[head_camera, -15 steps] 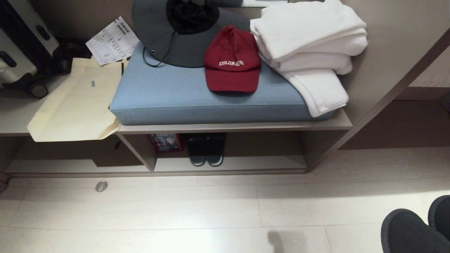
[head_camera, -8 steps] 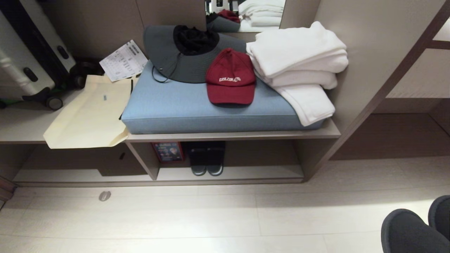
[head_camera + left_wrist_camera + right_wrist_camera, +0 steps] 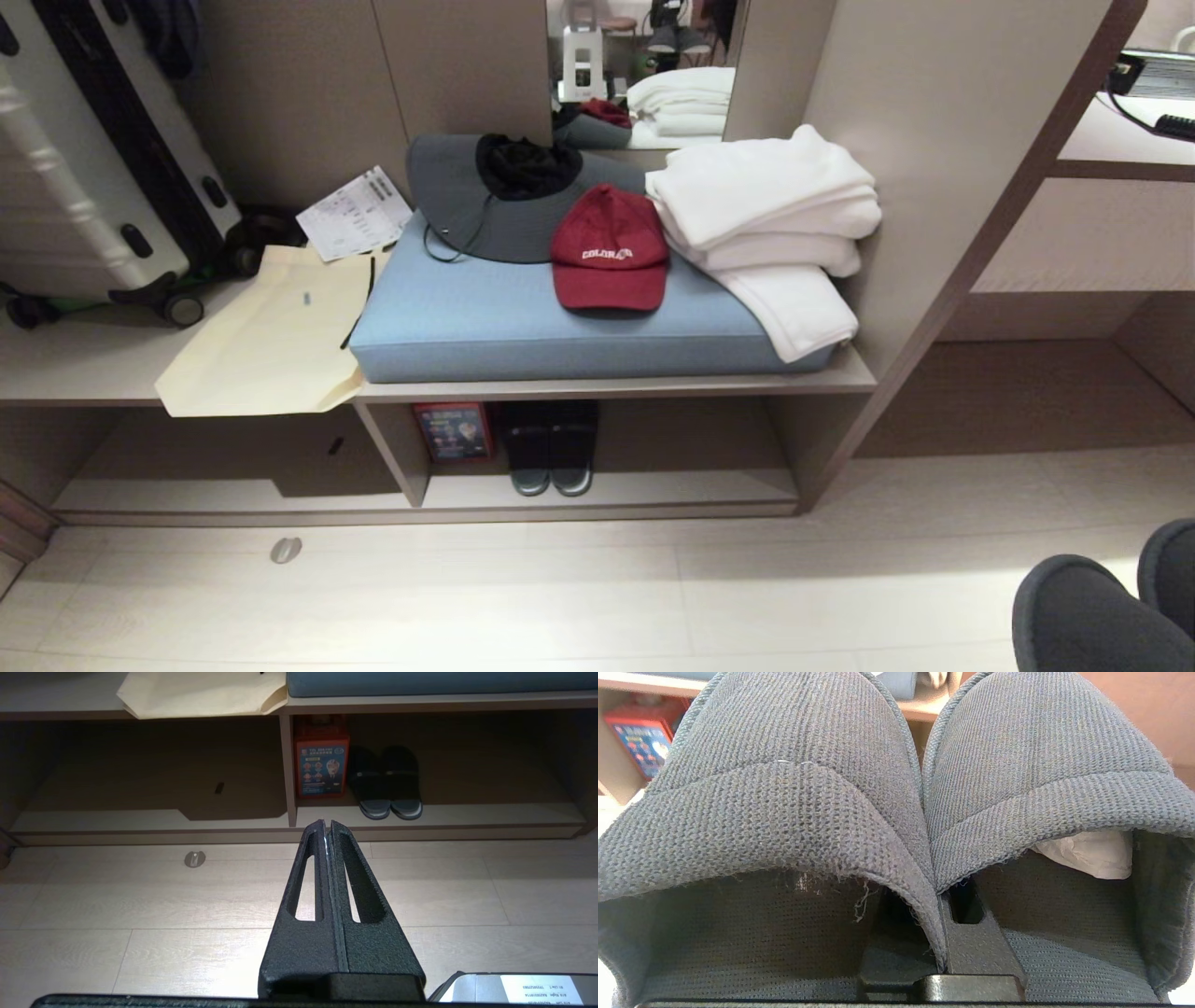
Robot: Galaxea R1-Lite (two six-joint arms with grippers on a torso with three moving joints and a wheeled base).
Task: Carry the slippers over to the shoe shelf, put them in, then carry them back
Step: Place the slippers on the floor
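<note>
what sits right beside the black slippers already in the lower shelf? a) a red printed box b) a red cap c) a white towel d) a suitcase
a: the red printed box stands in the shoe shelf cubby just left of the black slippers; the cap and towels lie on the cushion above.

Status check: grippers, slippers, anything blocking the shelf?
Right gripper shut on slippers. Left gripper shut, empty. Black pair already in shoe shelf.
</note>
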